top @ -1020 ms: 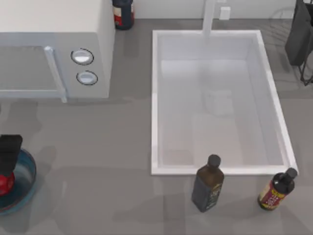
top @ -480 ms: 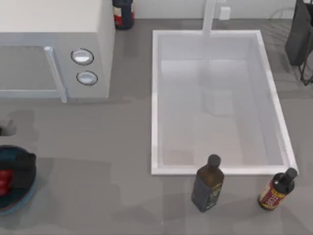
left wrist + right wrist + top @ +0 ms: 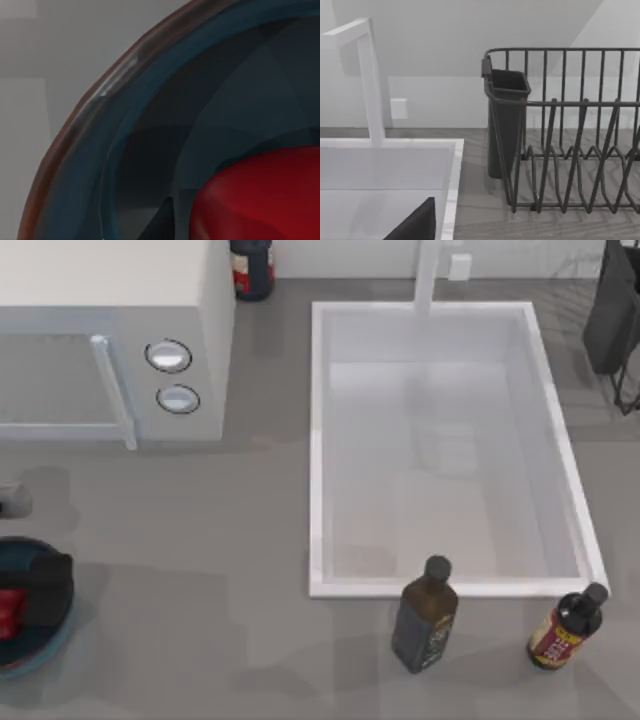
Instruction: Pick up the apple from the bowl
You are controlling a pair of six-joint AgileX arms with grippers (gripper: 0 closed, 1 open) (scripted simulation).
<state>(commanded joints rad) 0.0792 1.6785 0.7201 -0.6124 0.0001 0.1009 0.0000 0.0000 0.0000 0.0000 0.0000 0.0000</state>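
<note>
Grey table (image 3: pixel 200 540), lower left of the frame: left claw (image 3: pixel 35 590) down inside bowl (image 3: pixel 40 645), at apple (image 3: pixel 8 608); grip state unclear. Right arm parked upper right.

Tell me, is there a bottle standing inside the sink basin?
No, the sink holds no bottle; the dark bottle and the red-labelled bottle both stand on the counter in front of its near rim.

The top view looks down on the sink (image 3: pixel 445 450) at a slant. The left wrist view sits close inside the bowl (image 3: pixel 95 130). The right wrist view faces the rack (image 3: pixel 570 130) beside the sink, sharing its rim.
</note>
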